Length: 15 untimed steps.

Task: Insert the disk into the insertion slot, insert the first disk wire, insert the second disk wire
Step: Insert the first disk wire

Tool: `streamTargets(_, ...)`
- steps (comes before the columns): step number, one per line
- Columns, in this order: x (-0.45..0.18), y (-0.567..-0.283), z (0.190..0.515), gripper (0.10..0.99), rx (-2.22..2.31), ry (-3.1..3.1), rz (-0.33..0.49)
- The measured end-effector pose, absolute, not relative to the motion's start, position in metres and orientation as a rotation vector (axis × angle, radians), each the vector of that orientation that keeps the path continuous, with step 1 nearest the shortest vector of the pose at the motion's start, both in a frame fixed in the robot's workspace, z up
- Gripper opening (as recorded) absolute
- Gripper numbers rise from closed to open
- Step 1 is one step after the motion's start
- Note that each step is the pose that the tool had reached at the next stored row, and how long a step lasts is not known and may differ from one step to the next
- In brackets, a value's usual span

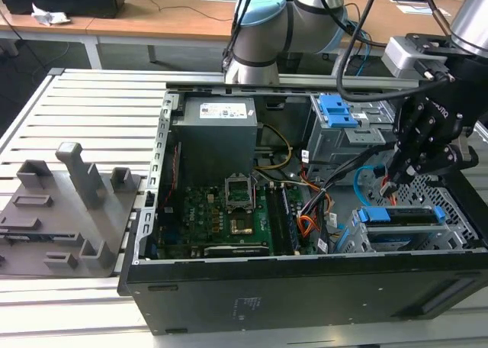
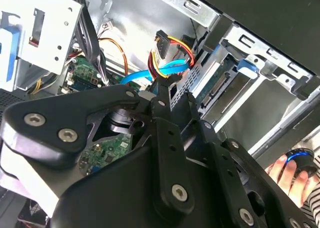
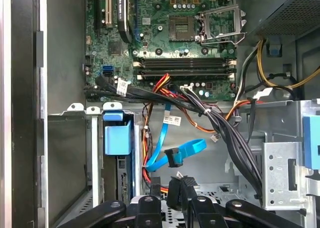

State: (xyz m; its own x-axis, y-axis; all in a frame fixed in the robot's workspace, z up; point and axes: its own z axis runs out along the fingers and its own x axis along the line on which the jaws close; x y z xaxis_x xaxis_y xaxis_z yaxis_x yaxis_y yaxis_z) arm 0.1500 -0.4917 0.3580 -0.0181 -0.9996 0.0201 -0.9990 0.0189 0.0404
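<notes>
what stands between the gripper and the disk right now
The disk already sits in the insertion slot. Between it and the gripper run red and yellow wires and a blue cable.

Wooden desk (image 1: 114, 26) along 12 o'clock | slatted metal table (image 1: 91, 111) spreading 9 to 6 | dark floor (image 1: 46, 54) at 11 | flat, even light

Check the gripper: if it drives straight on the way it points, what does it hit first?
Most likely the blue flat cable and its black plug, looped just ahead of the gripper in the first wrist view. Depth is unclear, so it could pass just beside them.
</notes>
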Motion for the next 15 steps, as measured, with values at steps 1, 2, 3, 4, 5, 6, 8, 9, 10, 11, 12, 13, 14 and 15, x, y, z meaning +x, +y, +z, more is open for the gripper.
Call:
streamTargets(1,0.15,-0.4915,0.3611,0.302,2.171,-2.211,-0.023)
streamTargets(2,0.15,-0.4904,0.3612,0.302,2.171,-2.212,-0.023)
streamTargets(3,0.15,-0.4893,0.3615,0.302,2.157,-2.225,-0.023)
streamTargets(4,0.15,-0.4891,0.3612,0.302,2.146,-2.236,-0.023)
streamTargets(5,0.1501,-0.4884,0.3612,0.302,2.135,-2.246,-0.023)
streamTargets(6,0.1501,-0.4877,0.361,0.302,2.13,-2.251,-0.024)
streamTargets(8,0.1501,-0.4859,0.3571,0.302,2.125,-2.253,-0.027)
streamTargets(9,0.15,-0.4858,0.3553,0.302,2.124,-2.252,-0.028)
streamTargets(10,0.15,-0.4857,0.3538,0.302,2.123,-2.251,-0.026)
streamTargets(11,0.15,-0.4858,0.3537,0.302,2.121,-2.249,-0.021)
streamTargets(12,0.15,-0.4858,0.3537,0.302,2.121,-2.249,-0.021)
streamTargets(13,0.15,-0.4858,0.3536,0.286,2.121,-2.249,-0.021)
streamTargets(14,0.15,-0.4858,0.3536,0.22,2.121,-2.249,-0.021)
streamTargets(15,0.15,-0.4858,0.3536,0.165,2.121,-2.249,-0.021)
